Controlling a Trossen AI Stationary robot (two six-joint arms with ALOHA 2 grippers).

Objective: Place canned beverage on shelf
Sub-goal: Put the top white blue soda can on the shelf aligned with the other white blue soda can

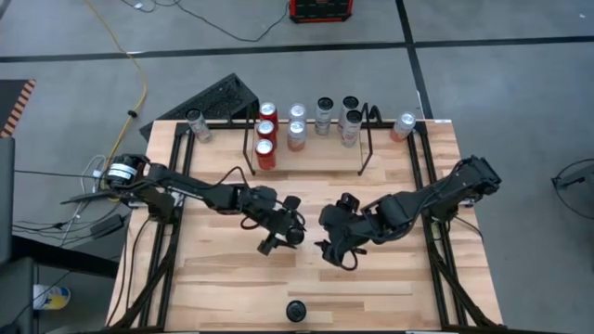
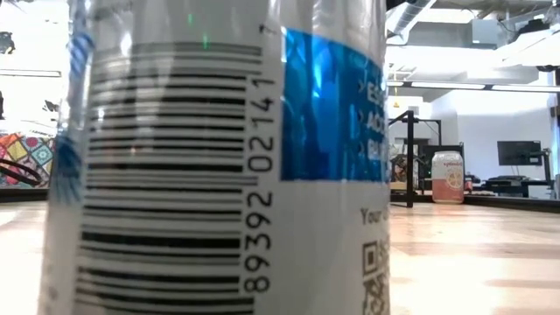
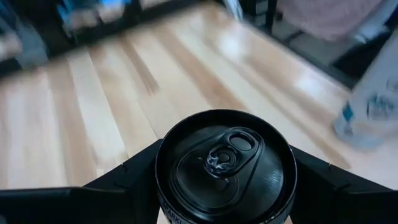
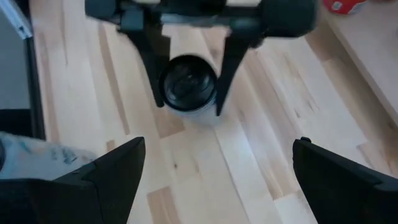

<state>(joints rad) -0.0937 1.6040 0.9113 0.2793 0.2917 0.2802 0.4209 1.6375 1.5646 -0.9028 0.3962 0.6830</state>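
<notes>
Left end effector [image 4: 189,87] grips dark-topped can [image 4: 188,84].

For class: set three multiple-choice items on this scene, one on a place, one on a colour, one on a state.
1. The red cans stand: A at the shelf's left end; B at its right end; C off it.
2. The lid of the can in the left gripper is: A red; B black; C silver.
3. The right gripper is: A shut on a can; B open, empty; C shut, empty.
Answers: A, the high view shows them lined up there; B, the left wrist view shows a black lid; B, only table shows between its wide-apart fingers.
</notes>
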